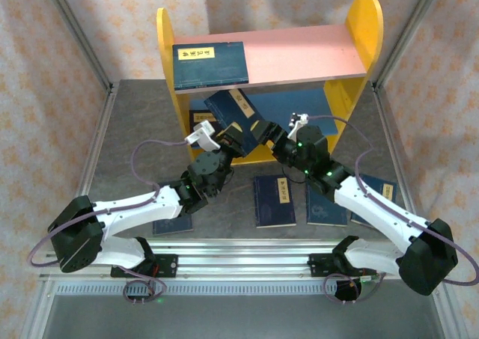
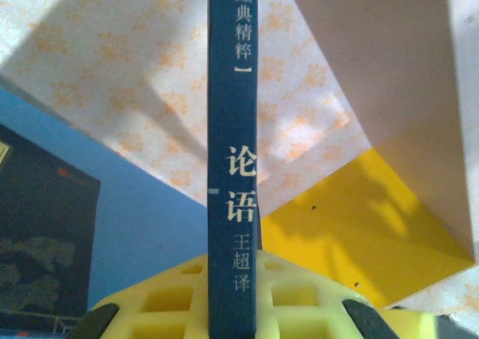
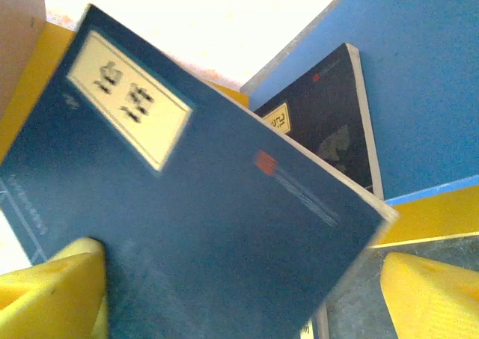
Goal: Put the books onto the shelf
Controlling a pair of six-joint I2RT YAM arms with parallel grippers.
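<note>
Navy-blue and thin, with a pale yellow title label on its cover, the held book (image 1: 233, 107) is standing edge-on between the yellow fingers (image 2: 165, 303) of the left gripper (image 1: 241, 138). That gripper is clamping the book's lower end just in front of the shelf (image 1: 361, 25) and its blue lower board, while the right gripper (image 1: 273, 135) is hanging close beside the cover with its fingers spread wide apart. The label's characters are blurring in the right wrist view, the spine is running off the top of the left wrist view, and a second book (image 1: 172, 224) is lying mostly hidden under the left arm (image 1: 127, 208).
</note>
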